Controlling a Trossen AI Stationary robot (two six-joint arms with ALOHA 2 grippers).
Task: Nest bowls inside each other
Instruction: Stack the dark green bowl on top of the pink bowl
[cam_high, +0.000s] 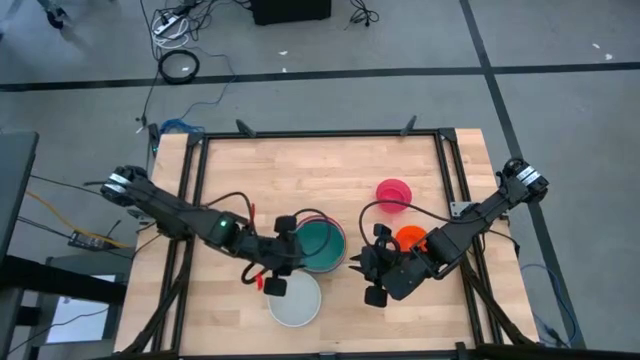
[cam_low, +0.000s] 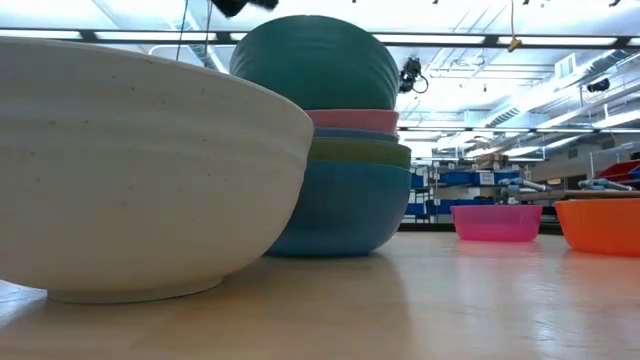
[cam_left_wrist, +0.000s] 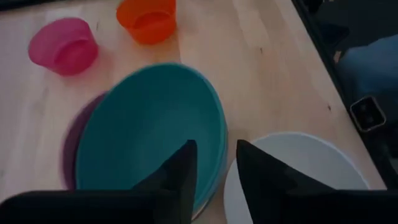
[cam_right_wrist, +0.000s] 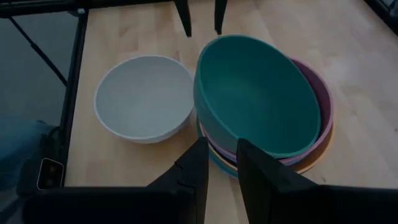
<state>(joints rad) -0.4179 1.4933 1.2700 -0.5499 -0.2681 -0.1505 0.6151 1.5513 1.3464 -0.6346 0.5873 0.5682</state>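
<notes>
The worktop (cam_high: 330, 160) carries, largest first: the white bowl (cam_high: 295, 298) at the near edge; beside it the stack (cam_low: 345, 195), topped by the teal bowl (cam_high: 322, 245), which sits tilted, not seated flat; well apart on the right, the pink bowl (cam_high: 393, 193) and the orange bowl (cam_high: 410, 238). I judge these plastic bowls light, stiff and slick, best pinched across the thin rim. My left gripper (cam_high: 283, 255) hangs over the gap between teal and white rims, its jaws slightly apart and holding nothing; my right gripper (cam_high: 378, 270) waits just beside the stack, jaws likewise parted and empty. Only the low view reveals the stack's layers, pink, blue and green bands under the teal; both wrist views show the tilt against a purple rim.
</notes>
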